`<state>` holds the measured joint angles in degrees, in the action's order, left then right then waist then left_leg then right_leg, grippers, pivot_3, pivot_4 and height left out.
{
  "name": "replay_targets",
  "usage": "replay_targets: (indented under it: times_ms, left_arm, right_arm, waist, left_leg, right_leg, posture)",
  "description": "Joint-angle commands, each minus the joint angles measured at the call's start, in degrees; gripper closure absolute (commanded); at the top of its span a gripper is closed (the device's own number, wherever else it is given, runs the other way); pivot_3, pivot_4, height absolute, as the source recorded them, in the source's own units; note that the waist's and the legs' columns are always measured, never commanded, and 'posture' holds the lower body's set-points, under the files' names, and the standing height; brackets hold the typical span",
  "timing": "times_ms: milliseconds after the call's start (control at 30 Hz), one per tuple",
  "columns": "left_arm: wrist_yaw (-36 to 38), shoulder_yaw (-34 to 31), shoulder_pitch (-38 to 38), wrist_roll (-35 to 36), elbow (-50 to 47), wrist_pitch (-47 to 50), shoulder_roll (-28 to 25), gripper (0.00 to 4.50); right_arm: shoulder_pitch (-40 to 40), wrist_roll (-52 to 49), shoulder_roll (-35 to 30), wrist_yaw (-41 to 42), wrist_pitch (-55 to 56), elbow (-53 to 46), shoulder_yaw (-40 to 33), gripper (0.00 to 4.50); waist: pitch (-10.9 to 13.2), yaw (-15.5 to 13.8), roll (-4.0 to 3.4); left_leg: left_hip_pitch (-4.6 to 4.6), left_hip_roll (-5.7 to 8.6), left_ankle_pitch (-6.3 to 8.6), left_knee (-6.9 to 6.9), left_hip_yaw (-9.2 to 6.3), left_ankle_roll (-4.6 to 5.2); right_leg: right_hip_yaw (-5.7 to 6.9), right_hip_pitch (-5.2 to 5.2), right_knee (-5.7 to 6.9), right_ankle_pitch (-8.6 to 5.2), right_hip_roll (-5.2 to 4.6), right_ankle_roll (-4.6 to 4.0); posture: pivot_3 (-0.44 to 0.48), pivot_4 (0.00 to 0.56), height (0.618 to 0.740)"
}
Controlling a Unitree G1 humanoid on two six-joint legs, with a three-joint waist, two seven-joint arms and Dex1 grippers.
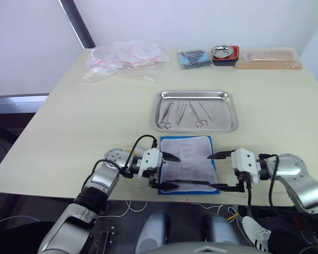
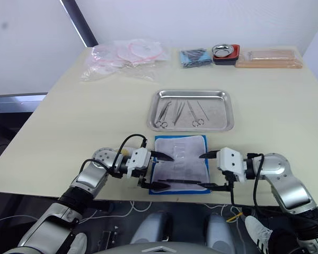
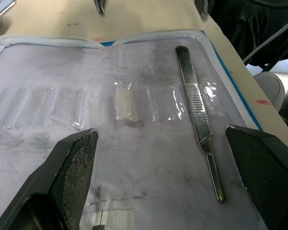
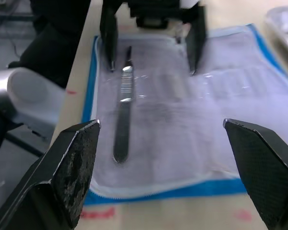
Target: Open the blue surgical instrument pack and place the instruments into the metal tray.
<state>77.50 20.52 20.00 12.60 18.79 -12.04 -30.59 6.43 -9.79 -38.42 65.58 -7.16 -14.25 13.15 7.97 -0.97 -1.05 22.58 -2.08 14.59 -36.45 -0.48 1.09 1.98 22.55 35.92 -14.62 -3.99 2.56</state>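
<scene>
Pale cream bench [image 1: 69, 132] fills most of the scene, white wall behind it, a dark diagonal bar at the far left corner, dark floor with cables below the near edge. Landmark: metal tray [image 1: 196, 94], middle of the bench. Four instruments [image 1: 186, 112] lie inside the tray side by side, ring handles toward its near rim. Just on the near side of the tray, the blue surgical instrument pack [image 1: 187, 159] lies opened flat, pale grey clear-pocketed lining up, blue border showing, its near edge at the bench edge. One slim flat-handled tool [image 3: 198, 122] lies on the lining along the pack's near edge, loose, nothing gripping it. Left gripper [image 1: 166, 171] is down low at the pack's left side, fingers [image 3: 72, 167] spread wide, empty. Right gripper [image 1: 220, 170] at the pack's right side, fingers [image 4: 72, 163] spread wide too, empty, pointing toward the left one. Beyond the tray: clear plastic bags [image 1: 124, 59] with pink rings to its far left, a dark-blue bundle [image 1: 195, 58], a small steel bowl [image 1: 225, 53] on a red base, a tan wooden block [image 1: 267, 59] far right.
</scene>
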Motion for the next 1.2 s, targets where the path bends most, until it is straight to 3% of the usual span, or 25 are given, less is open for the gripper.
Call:
replay_targets:
  times_ms: [33, 267, 433, 567, 700, 800, 833, 1200]
  left_arm:
    - [-1.4, 3.4, -2.7, -8.3, 10.0, 3.0, -2.8, 0.0]
    - [-1.3, 3.4, -2.6, -8.3, 9.8, 3.1, -3.2, 0.0]
    - [-1.2, 3.7, -2.5, -8.2, 9.4, 3.3, -3.2, 0.0]
    - [-1.0, 3.5, -2.6, -8.1, 8.9, 3.3, -3.7, 0.0]
    - [-1.0, 3.4, -3.0, -7.9, 8.4, 3.4, -4.1, 0.0]
    - [-1.2, 3.4, -3.6, -7.9, 7.9, 3.5, -4.3, 0.0]
    - [-1.3, 3.4, -3.7, -7.8, 7.8, 3.6, -4.3, 0.0]
    - [-2.1, 3.7, -4.0, -8.0, 8.0, 3.7, -3.6, 0.0]
  right_arm:
    - [0.2, 2.3, 1.1, -2.8, 0.4, 0.5, 1.5, 0.17]
    - [0.0, 4.1, 2.9, -6.5, -3.9, 1.2, 3.3, 0.17]
    - [-0.1, 6.8, 0.4, -4.6, -2.8, 2.2, 6.6, 0.17]
    - [0.1, 7.0, -0.7, -3.4, -2.5, 4.2, 8.2, 1.04]
    - [0.7, 6.6, -0.6, -3.3, -1.5, 5.6, 8.3, 3.06]
    - [1.0, 6.5, -0.8, -2.8, -0.2, 6.6, 8.4, 4.26]
    - [0.9, 6.1, -0.7, -2.8, 0.0, 6.7, 8.2, 4.43]
    - [3.8, 3.3, -2.7, -2.1, 0.3, 0.4, 5.3, 4.43]
  waist:
    - [0.0, 0.0, 0.0]
    - [0.0, 0.1, 0.08]
    - [-0.2, 0.1, 0.23]
    - [-0.4, 0.1, 0.35]
    - [-0.4, 0.2, 0.44]
    - [-0.4, 0.2, 0.45]
    - [-0.4, 0.2, 0.46]
    - [-0.4, 0.2, 0.43]
  left_leg:
    - [0.0, 0.0, 0.0, 0.0, 0.0, 0.0]
    - [-0.02, -0.02, 0.0, 0.0, -0.01, 0.0]
    - [-0.11, -0.06, 0.0, 0.0, -0.01, 0.0]
    - [-0.12, -0.07, 0.0, 0.0, -0.01, 0.0]
    - [-0.32, -0.1, 0.0, 0.01, -0.01, -0.01]
    - [-0.5, -0.14, 0.02, 0.05, 0.0, -0.03]
    - [-0.58, -0.15, 0.04, 0.06, 0.01, -0.06]
    - [-0.66, -0.16, 0.07, 0.07, 0.07, -0.12]
  right_leg:
    - [0.0, 0.0, 0.0, 0.0, 0.0, 0.0]
    - [0.01, 0.0, 0.0, 0.0, 0.05, 0.0]
    - [0.02, 0.0, 0.0, 0.0, 0.11, -0.01]
    - [0.02, -0.02, 0.0, 0.0, 0.1, -0.02]
    - [0.02, -0.14, 0.0, 0.0, 0.09, -0.02]
    - [0.02, -0.15, 0.0, 0.0, 0.06, -0.02]
    - [0.03, -0.15, 0.0, 0.0, 0.02, -0.02]
    - [0.02, -0.14, 0.0, 0.0, -0.05, -0.02]
  posture:
    - [0.0, 0.15, 0.74]
    - [0.0, 0.15, 0.74]
    - [0.0, 0.15, 0.74]
    - [0.0, 0.15, 0.74]
    - [0.0, 0.15, 0.74]
    - [0.0, 0.15, 0.74]
    - [0.0, 0.15, 0.74]
    - [0.0, 0.15, 0.74]
